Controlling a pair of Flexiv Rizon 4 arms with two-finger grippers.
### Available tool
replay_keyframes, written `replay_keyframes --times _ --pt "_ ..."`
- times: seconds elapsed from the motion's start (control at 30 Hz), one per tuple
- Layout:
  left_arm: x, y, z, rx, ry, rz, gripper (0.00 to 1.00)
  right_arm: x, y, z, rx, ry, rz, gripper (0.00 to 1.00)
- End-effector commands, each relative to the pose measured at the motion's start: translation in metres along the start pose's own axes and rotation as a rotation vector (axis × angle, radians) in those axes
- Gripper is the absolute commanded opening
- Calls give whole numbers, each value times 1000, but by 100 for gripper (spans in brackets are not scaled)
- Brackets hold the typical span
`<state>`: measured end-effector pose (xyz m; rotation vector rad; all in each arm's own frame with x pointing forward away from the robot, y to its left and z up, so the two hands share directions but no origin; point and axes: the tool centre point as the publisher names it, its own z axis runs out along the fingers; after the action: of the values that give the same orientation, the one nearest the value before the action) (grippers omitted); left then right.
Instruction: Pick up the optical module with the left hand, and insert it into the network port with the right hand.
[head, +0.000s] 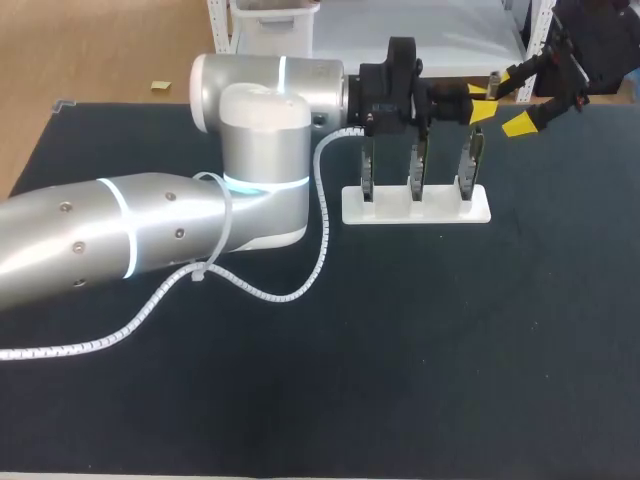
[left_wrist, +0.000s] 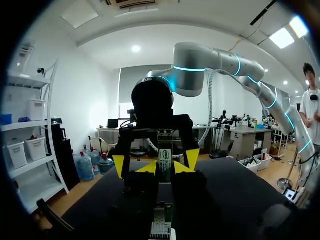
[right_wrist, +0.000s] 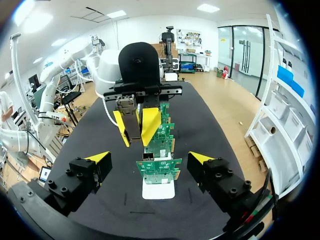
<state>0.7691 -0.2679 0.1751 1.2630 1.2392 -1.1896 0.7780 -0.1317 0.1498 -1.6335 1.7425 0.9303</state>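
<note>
My left gripper (right_wrist: 135, 126) clamped the small silver metal optical module (right_wrist: 127, 107) above the green circuit boards (right_wrist: 159, 170). My right gripper (right_wrist: 150, 158) gaped empty, seemingly just short of it. I judged this the handover: right closes on the module, then left releases.

A dark table (head: 420, 380) carried a white rectangular base (head: 440, 213), lying flat near the far edge. Three green circuit boards (right_wrist: 159, 170) stood upright on that base, in a single row, spaced apart
</note>
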Motion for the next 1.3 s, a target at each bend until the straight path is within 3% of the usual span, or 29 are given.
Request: replay_keyframes --times 0.03,0.9,1.3 --pt "1 2 2 -1 -1 -1 0 0 2 0 4 1 0 100" --pt "3 4 1 -14 -5 -12 0 0 2 0 4 1 0 100" --pt "3 4 1 -14 -5 -12 0 -2 -10 -30 87 -27 12 100"
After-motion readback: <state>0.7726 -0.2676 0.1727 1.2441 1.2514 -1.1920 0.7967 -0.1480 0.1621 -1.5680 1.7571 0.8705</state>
